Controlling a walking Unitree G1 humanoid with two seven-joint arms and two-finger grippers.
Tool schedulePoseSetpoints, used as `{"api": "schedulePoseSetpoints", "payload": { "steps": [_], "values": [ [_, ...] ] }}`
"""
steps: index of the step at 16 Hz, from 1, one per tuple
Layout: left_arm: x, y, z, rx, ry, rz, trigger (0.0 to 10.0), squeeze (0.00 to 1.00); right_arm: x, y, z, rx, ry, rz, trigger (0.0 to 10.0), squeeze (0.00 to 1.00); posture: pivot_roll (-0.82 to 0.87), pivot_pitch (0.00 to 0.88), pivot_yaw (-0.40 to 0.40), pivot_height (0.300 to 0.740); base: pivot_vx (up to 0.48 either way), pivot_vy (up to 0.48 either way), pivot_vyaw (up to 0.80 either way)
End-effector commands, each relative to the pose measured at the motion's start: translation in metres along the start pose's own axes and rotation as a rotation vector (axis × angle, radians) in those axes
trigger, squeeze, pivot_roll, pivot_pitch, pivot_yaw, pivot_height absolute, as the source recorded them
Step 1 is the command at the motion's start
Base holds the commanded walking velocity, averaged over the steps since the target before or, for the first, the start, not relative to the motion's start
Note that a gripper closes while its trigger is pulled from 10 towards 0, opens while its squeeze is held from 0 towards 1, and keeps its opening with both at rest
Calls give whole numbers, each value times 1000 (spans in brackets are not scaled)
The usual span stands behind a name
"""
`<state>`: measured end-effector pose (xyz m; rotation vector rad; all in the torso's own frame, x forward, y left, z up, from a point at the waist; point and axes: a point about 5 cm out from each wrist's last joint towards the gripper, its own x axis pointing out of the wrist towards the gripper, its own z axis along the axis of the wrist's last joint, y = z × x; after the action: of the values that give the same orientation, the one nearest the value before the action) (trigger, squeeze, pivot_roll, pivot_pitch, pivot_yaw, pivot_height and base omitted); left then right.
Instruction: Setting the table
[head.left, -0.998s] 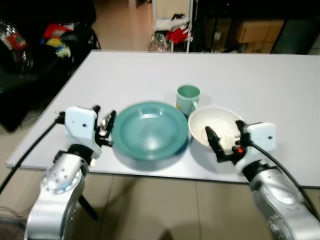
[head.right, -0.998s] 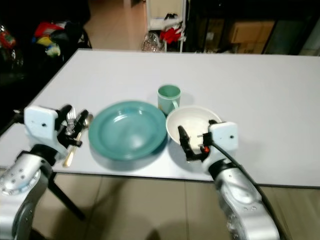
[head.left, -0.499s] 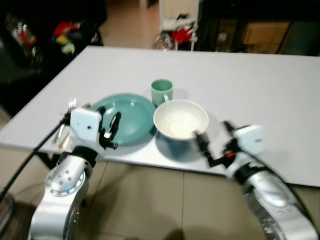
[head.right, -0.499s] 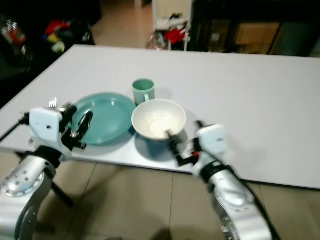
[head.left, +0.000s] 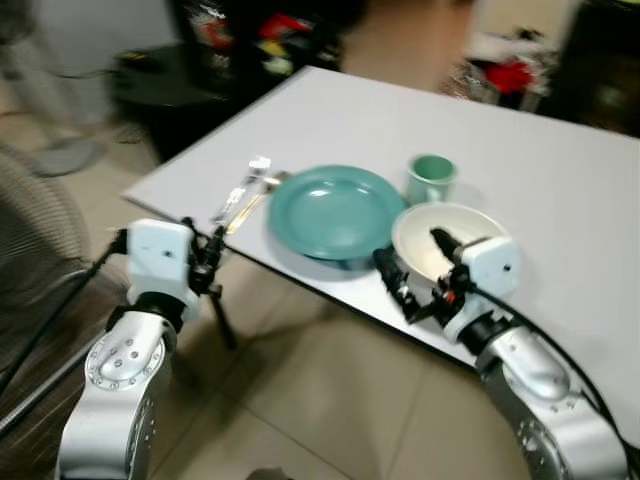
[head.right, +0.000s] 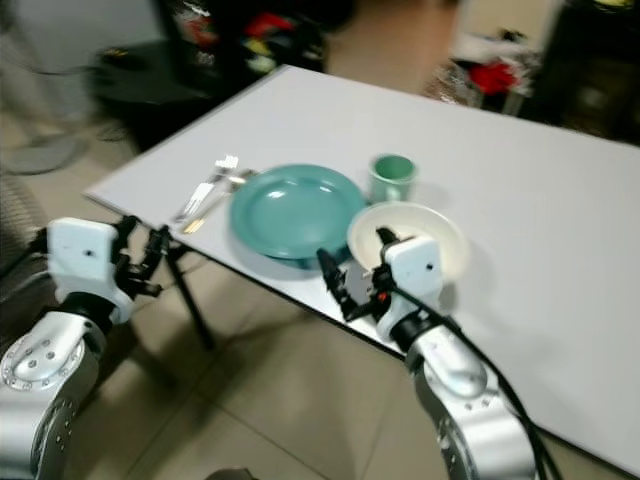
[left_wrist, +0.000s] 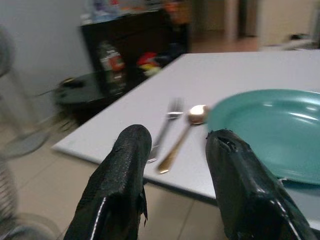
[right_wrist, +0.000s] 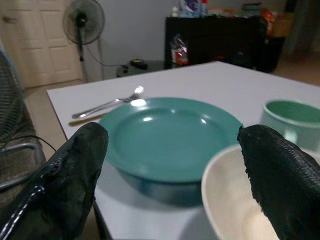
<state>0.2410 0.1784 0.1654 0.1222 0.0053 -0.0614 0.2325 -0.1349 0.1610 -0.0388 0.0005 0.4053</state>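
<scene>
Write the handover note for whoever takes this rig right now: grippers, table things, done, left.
Left gripper: open, empty, off the table's near corner.
Right gripper: open, empty, at the table edge before the white bowl.
On the table: fork and spoon beside the teal plate, white bowl against the plate's other side, green cup behind them.
Done: plate, bowl, cup, fork and spoon laid.
Left: probably only a final check.

A beige tiled floor (head.left: 330, 400) spreads beneath a white rectangular table (head.right: 560, 260), with a dark cabinet (right_wrist: 220, 37), a standing fan (right_wrist: 84, 22) and a cream panelled door (right_wrist: 35, 42) behind.
</scene>
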Motion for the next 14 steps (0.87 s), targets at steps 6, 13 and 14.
{"api": "schedulePoseSetpoints", "payload": {
  "steps": [6,13,14],
  "values": [
    [-6,6,-3,25,27,32,10000,0,3,-10,2,19,20,-25,10000,0,-24,0,28,740,0,0,800],
    [-3,-6,2,-14,14,-24,10000,0,-4,-10,3,31,24,-16,10000,0,-54,0,49,740,0,0,800],
    [-3,-5,3,-9,7,-22,10000,0,-4,-9,3,33,26,-14,10000,0,-53,0,38,740,0,0,800]
  ]
}}
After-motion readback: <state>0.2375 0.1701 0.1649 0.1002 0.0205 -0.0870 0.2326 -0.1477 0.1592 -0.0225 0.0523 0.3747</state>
